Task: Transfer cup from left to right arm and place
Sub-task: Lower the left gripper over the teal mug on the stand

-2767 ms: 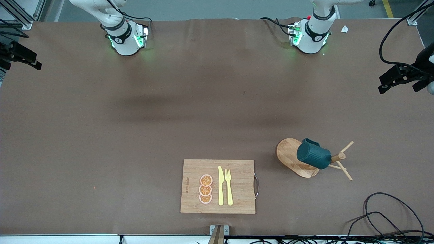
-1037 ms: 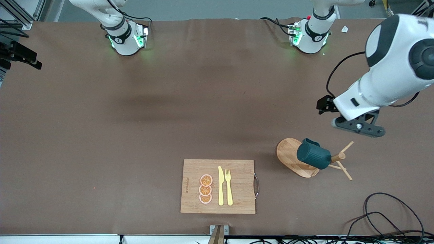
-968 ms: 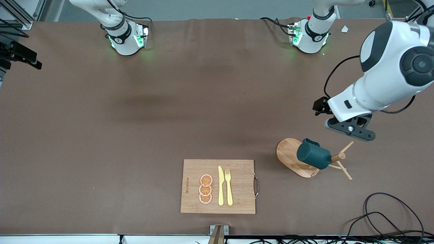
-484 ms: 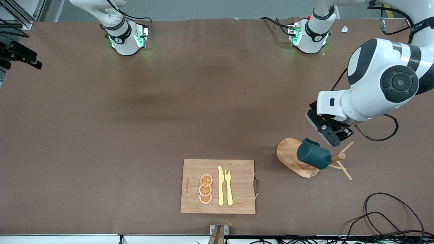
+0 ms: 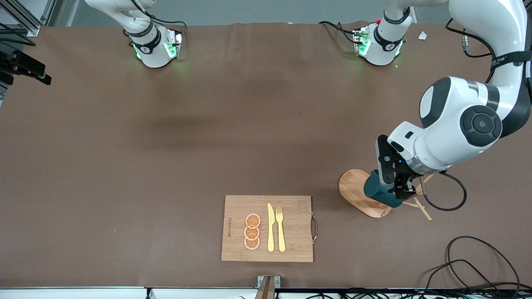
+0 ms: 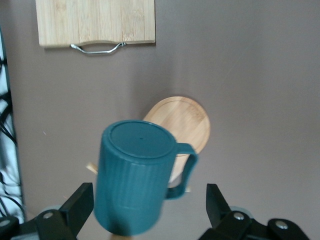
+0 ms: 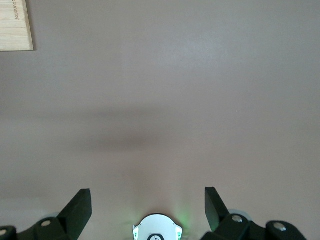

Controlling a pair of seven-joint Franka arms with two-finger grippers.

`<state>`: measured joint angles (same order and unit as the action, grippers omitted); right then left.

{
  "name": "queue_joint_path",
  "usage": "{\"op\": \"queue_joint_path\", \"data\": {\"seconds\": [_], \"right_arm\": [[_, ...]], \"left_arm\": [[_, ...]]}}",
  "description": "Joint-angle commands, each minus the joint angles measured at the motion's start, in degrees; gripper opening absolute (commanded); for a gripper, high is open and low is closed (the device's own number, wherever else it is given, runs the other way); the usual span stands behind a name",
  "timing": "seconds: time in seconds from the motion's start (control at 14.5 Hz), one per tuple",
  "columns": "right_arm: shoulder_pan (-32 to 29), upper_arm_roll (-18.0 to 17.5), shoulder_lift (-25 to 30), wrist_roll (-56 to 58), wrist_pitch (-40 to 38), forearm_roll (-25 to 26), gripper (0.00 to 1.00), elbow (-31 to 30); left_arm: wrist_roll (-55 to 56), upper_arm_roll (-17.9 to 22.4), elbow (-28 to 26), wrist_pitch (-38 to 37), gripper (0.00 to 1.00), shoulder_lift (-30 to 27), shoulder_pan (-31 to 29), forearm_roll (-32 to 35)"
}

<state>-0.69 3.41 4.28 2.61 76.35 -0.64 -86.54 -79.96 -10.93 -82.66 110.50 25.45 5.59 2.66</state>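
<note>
The cup (image 5: 375, 192), a dark teal ribbed mug, hangs tilted on a peg of a wooden mug stand (image 5: 354, 192) toward the left arm's end of the table. In the left wrist view the cup (image 6: 136, 175) shows its flat bottom and small handle, with the stand's round base (image 6: 189, 119) below it. My left gripper (image 5: 394, 182) is open, with one black finger (image 6: 75, 210) on each side of the cup and a clear gap to it only on the handle side. My right gripper (image 7: 147, 206) is open and empty over bare table near its own base (image 7: 156, 229); that arm waits.
A bamboo cutting board (image 5: 293, 249) with a metal handle lies nearer the front camera, carrying orange slices (image 5: 252, 231), a yellow knife (image 5: 270, 228) and a fork (image 5: 280, 228). The stand's loose-looking pegs (image 5: 423, 209) stick out beside the cup. Black cables (image 5: 478, 265) coil at the table's corner.
The left arm has swung in from the table's end and come down to the cup, turning so its open jaws now straddle it. The cup and the right arm have not moved.
</note>
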Motion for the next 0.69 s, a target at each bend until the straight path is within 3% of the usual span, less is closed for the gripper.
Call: {"op": "queue_joint_path", "data": {"seconds": [0.0, 0.62], "right_arm": [[-1.16, -0.77, 1.43, 0.72, 0.03, 0.47, 1.00, -1.35], [-1.25, -0.68, 1.43, 0.72, 0.03, 0.47, 1.00, -1.44]], "left_arm": [[-6.24, -0.32, 0.30, 2.43, 0.99, 0.65, 0.03, 1.29], [-14.88, -0.49, 0.39, 4.64, 0.99, 3.81, -2.51, -4.06]]}}
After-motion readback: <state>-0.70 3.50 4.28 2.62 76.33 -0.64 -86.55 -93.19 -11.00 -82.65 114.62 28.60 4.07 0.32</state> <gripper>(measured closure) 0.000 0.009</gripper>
